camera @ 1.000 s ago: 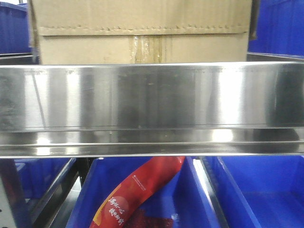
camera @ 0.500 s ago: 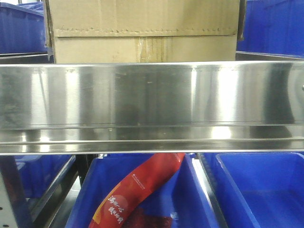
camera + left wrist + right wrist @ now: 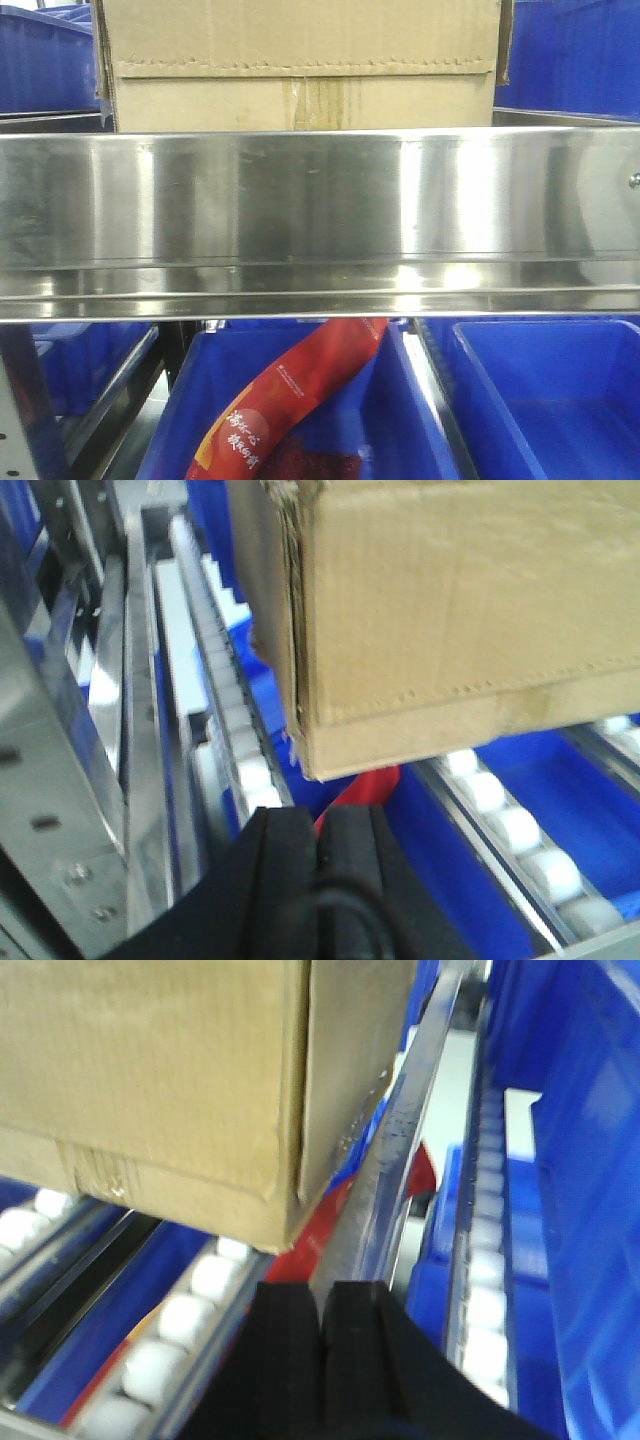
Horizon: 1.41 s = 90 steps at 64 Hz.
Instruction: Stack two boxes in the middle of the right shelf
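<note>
Plain brown corrugated cardboard box (image 3: 300,65), serrated flap edge and brown tape strip at centre seam, sitting on shiny stainless-steel shelf tier (image 3: 320,200), behind tall mirror-like front lip. Only one box seen. In wrist views, box (image 3: 450,620) resting on white roller tracks (image 3: 510,830), lower corners overhanging. Left black gripper (image 3: 320,880) below and just short of box corner, jaws pressed together, holding nothing. Right black gripper (image 3: 322,1360) likewise, jaws together, empty. Blue plastic bins (image 3: 540,400) on tier below; red printed pouch (image 3: 290,400) lying in middle bin.
</note>
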Available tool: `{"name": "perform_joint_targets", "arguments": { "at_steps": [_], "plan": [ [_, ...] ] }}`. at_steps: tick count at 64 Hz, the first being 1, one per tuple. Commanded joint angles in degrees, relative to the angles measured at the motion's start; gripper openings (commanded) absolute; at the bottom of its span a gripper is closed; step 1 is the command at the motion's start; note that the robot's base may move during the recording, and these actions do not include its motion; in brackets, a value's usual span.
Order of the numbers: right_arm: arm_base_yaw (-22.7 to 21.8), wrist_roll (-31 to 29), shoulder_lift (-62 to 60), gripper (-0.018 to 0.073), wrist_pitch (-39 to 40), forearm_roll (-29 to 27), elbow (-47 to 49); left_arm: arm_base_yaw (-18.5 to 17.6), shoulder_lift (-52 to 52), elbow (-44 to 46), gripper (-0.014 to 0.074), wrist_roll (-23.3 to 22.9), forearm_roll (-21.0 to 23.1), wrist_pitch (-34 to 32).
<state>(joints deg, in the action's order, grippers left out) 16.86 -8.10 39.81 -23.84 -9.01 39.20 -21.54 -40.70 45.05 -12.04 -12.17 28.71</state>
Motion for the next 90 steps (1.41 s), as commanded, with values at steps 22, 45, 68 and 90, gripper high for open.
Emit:
{"name": "perform_joint_targets", "arguments": {
  "at_steps": [22, 45, 68, 90],
  "plan": [
    [-0.18, -0.93, -14.39, -0.0154, 15.98, 0.40, -15.75, 0.27, 15.89, -18.86, -0.0111, -0.15, 1.76, -16.61],
    [-0.18, -0.93, -14.41, -0.0154, 18.40, 0.40, -15.75, 0.27, 16.04, -18.86, -0.0111, -0.15, 1.52, -16.49],
    [-0.18, -0.93, -14.41, -0.0154, 18.40, 0.40, -15.75, 0.27, 16.04, -18.86, -0.0111, -0.15, 1.52, -16.49],
    [-0.18, -0.93, -14.41, -0.0154, 18.40, 0.40, -15.75, 13.42, 26.18, -27.95, -0.0111, 13.05, 12.17, -23.42]
  ]
}}
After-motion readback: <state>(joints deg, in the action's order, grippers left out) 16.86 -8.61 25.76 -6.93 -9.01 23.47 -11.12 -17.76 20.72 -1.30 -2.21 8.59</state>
